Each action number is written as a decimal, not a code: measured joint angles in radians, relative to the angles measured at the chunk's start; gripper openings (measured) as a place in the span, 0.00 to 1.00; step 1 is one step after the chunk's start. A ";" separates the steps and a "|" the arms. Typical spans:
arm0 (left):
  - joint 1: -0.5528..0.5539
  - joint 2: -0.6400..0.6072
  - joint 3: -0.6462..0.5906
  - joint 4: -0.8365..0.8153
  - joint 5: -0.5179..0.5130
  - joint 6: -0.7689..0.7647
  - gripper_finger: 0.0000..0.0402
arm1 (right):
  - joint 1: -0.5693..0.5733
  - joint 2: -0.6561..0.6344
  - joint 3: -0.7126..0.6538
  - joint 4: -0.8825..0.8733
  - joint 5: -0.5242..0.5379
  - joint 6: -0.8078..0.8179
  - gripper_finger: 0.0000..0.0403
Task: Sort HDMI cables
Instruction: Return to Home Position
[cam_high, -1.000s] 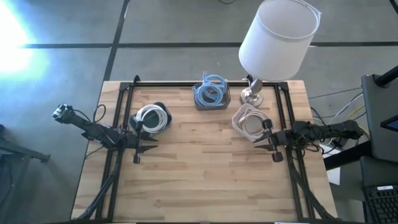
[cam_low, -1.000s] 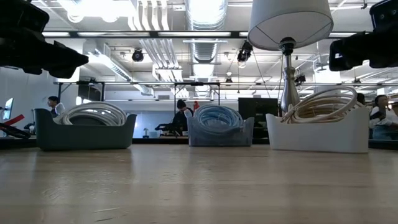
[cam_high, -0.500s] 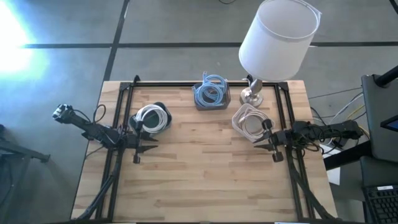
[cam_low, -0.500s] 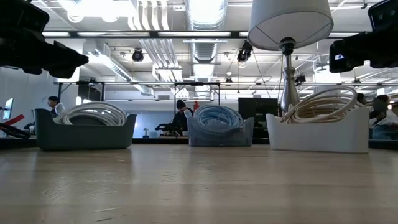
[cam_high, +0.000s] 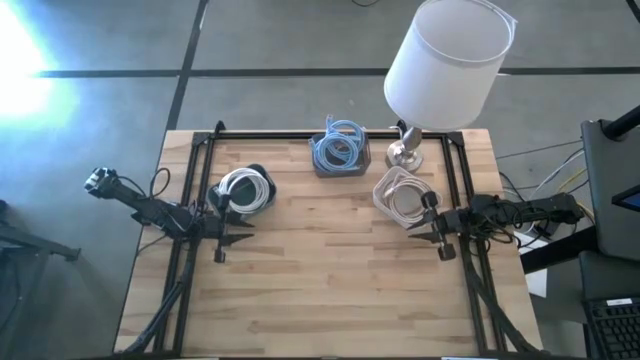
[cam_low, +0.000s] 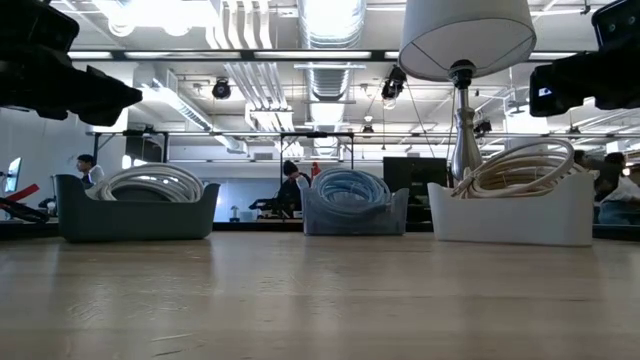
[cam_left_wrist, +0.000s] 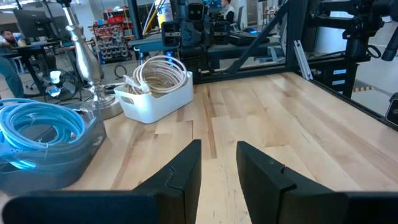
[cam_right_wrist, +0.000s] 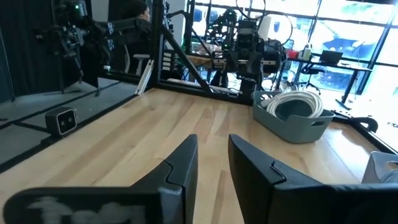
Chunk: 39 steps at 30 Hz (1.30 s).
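Neatly, round cable coils (cam_high: 338, 148) fill three smooth tubs (cam_low: 135, 222) on the planked wooden table (cam_high: 330, 290), both arms' jaws slightly parted

In the low view, the right arm (cam_low: 590, 75) has stayed still, and a background person (cam_low: 622, 188) has moved.

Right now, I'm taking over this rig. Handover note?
Left gripper: open, empty, over the table's left side. Right gripper: open, empty, over its right side.
White cables in the dark grey bin, light blue cables in the middle bin, beige cables in the white bin.
Done: every coil in view is binned by colour; none lies loose.
Left: nothing visible to sort.
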 joint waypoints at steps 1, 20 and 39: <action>0.000 0.000 0.000 0.000 0.000 0.000 0.26 | 0.000 0.000 0.000 0.000 0.000 0.000 0.21; 0.000 0.000 0.000 0.000 0.000 0.000 0.26 | 0.000 0.000 0.000 0.000 0.000 0.001 0.18; 0.000 0.000 0.000 0.000 0.000 0.000 0.26 | 0.000 0.000 0.000 0.000 0.000 0.009 0.21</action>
